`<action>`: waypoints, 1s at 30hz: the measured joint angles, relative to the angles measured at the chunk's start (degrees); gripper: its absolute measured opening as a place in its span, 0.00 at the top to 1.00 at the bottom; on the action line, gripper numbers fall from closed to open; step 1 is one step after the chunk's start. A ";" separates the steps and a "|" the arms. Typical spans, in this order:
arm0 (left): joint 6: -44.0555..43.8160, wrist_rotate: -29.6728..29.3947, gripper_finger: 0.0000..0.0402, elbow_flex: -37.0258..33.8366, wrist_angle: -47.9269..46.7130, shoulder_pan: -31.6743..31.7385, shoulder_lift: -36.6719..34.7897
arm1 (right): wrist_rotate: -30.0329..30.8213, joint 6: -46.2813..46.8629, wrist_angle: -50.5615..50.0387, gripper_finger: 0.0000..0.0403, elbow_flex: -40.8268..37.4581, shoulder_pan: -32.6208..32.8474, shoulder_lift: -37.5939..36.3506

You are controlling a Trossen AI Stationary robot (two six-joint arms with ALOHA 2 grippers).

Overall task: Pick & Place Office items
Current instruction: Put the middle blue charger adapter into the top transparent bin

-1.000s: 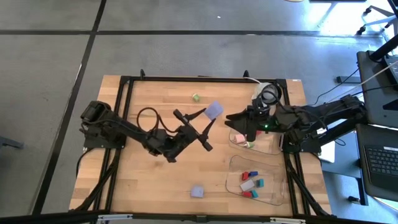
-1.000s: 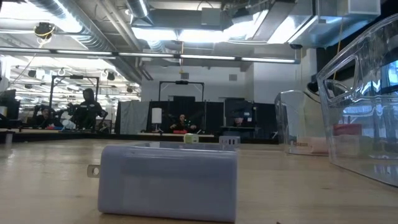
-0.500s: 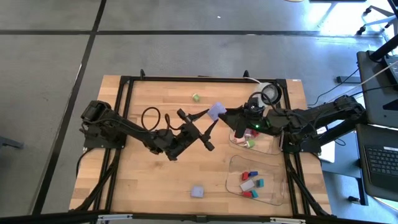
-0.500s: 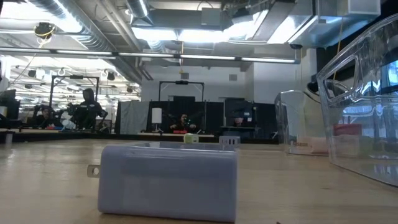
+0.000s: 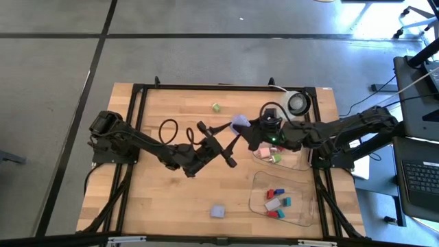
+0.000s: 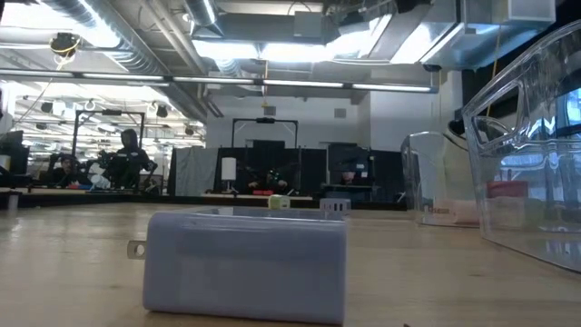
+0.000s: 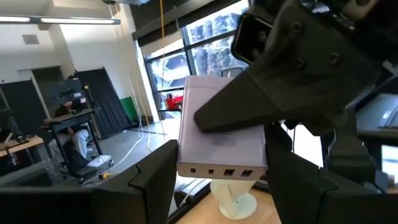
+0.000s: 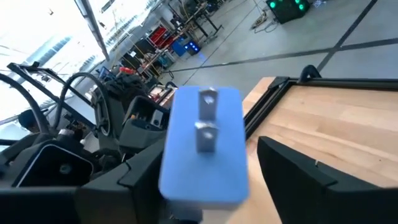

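My left gripper (image 5: 233, 129) is mid-table and shut on a lavender plug block (image 5: 239, 122) held up in the air. In the left wrist view the block (image 7: 222, 130) sits between my fingers. My right gripper (image 5: 249, 126) is open and has reached the same block from the right. Its fingers stand on either side of the pronged end (image 8: 205, 130). A second lavender block (image 5: 217, 210) lies flat near the near edge, large in the low view (image 6: 245, 263). A small green piece (image 5: 215, 108) lies near the far edge. My left gripper pinches the lavender block between its two fingers at the end with the ports (image 7: 222, 169). The fingers come from the table's left and the block is lifted clear of the table. My right gripper flanks the pronged end; whether a finger (image 7: 249, 99) touches the block, I cannot tell.
Two clear trays sit at the right side: one (image 5: 291, 163) holds pink and green pieces, the nearer one (image 5: 302, 209) holds red, blue, teal and white pieces. A white stand with a round base is at the far right. A black frame (image 5: 137, 89) borders the table.
My right gripper has moved from above the tray toward the table's left and far edge, up to the lavender block held by my left gripper, and now stands around its pronged end. The left gripper and the block have stayed almost still.
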 joint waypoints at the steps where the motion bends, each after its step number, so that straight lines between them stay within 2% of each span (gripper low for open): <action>1: 0.00 0.00 0.48 0.00 -0.59 0.00 0.00 | 0.00 0.00 0.00 0.42 0.00 0.00 0.16; 4: 0.01 -0.02 0.48 0.00 -1.73 0.00 0.00 | -0.39 0.00 0.00 0.50 0.00 0.00 0.28; 9: 0.36 -0.12 0.47 0.00 -2.00 0.00 0.04 | -0.57 0.00 0.05 0.71 0.00 0.00 0.28; 18: -1.12 0.50 0.40 -0.02 -1.35 -0.09 0.04 | -1.72 -3.07 -0.03 0.71 0.00 -0.02 0.28; 30: -16.24 -0.17 0.27 -0.02 -1.54 -0.15 0.04 | -2.08 -8.51 -3.54 0.71 0.00 -0.39 -2.78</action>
